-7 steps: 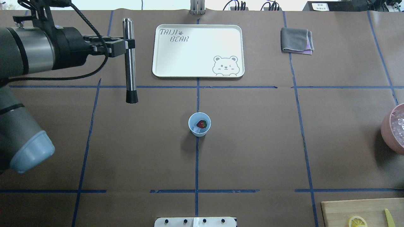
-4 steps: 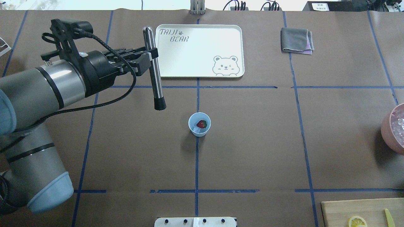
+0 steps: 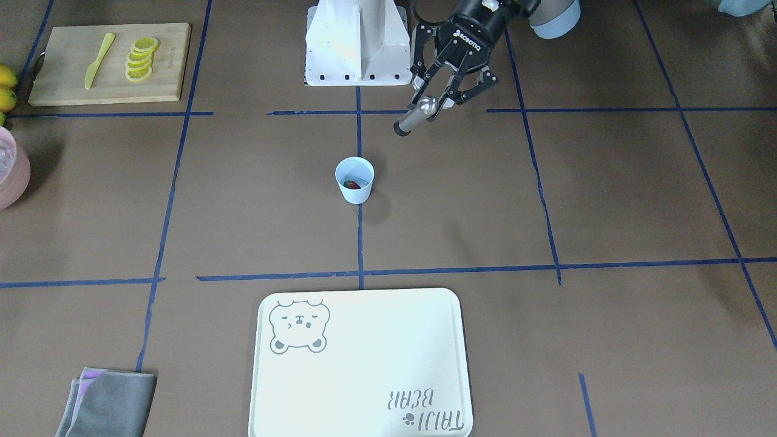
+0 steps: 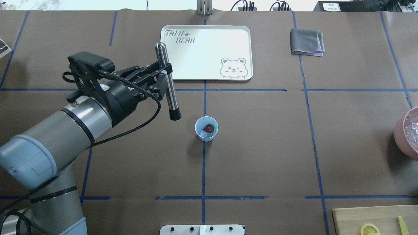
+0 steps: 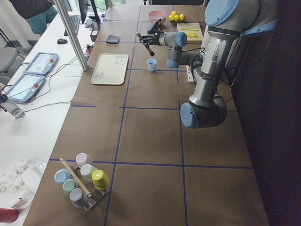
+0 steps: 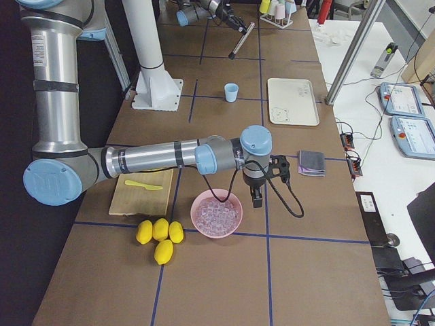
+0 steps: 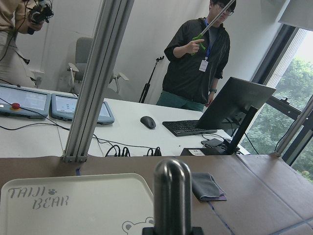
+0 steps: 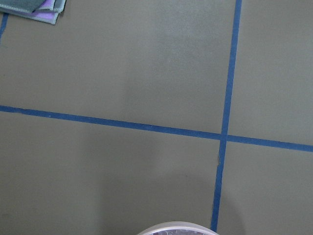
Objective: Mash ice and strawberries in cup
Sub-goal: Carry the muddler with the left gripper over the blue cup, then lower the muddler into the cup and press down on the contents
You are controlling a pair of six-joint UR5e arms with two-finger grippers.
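The pale blue cup (image 4: 206,129) stands upright at the table's centre, also seen in the front view (image 3: 354,180). Inside it lie a red strawberry (image 4: 209,128) and a whitish ice cube (image 4: 203,133). My left gripper (image 4: 165,74) is shut on a steel muddler (image 4: 167,85) with a black tip, held tilted in the air. The tip hangs just left of the cup and above it, outside the rim. The muddler's rounded top shows at the bottom centre of the left wrist view (image 7: 172,196). My right gripper (image 6: 257,195) shows only in the right side view, beside the pink bowl; I cannot tell whether it is open or closed.
A white bear tray (image 4: 241,32) lies beyond the cup, with a folded grey cloth (image 4: 307,41) to its right. A pink bowl of ice (image 4: 406,133) sits at the right edge. A cutting board (image 3: 61,85) carries lemon slices (image 3: 141,57) and a yellow knife (image 3: 99,59).
My left arm has swung right and nearer, carrying the muddler from the far left. Its black tip now hangs close to the cup's left side. The cup has not moved.
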